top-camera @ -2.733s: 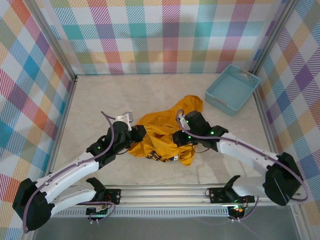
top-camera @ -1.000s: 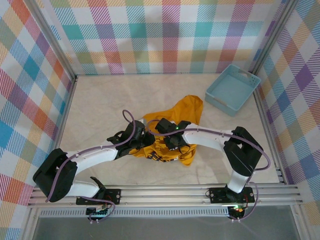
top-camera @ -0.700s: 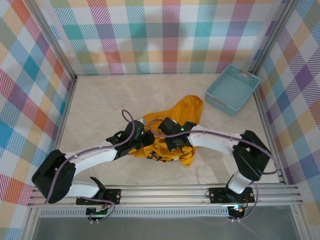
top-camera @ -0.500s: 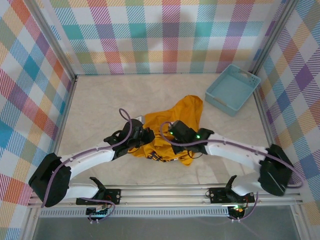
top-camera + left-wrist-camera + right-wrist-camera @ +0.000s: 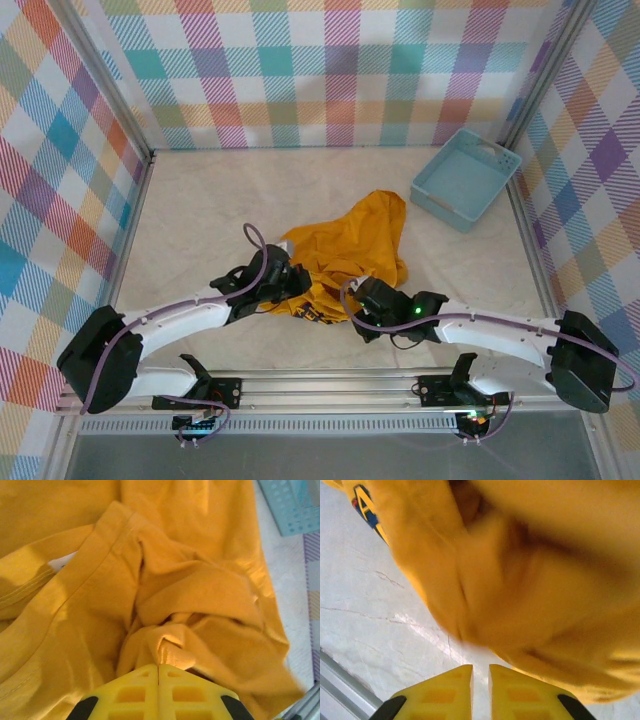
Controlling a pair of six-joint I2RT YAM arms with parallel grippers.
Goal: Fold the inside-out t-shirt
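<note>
The mustard-orange t-shirt [image 5: 350, 240] lies crumpled in the middle of the table, with dark lettering [image 5: 315, 315] showing at its near edge. My left gripper [image 5: 290, 283] sits at the shirt's left side. In the left wrist view its jaws [image 5: 158, 666] are pressed together, with a bunched fold of the shirt [image 5: 200, 555] coming out at the tips. My right gripper [image 5: 362, 298] is at the shirt's near edge. In the right wrist view its jaws [image 5: 480, 667] stand a narrow gap apart over bare table, just short of the shirt [image 5: 530, 580], with nothing between them.
A light blue basket [image 5: 465, 178] stands at the back right, and its corner shows in the left wrist view [image 5: 295, 505]. The metal rail [image 5: 330, 385] runs along the near edge, close behind the right gripper. Plaid walls close in the sides and back.
My right arm has drawn back from on top of the shirt to its near edge and no longer holds cloth. The left gripper stays clamped at the shirt's left side.
</note>
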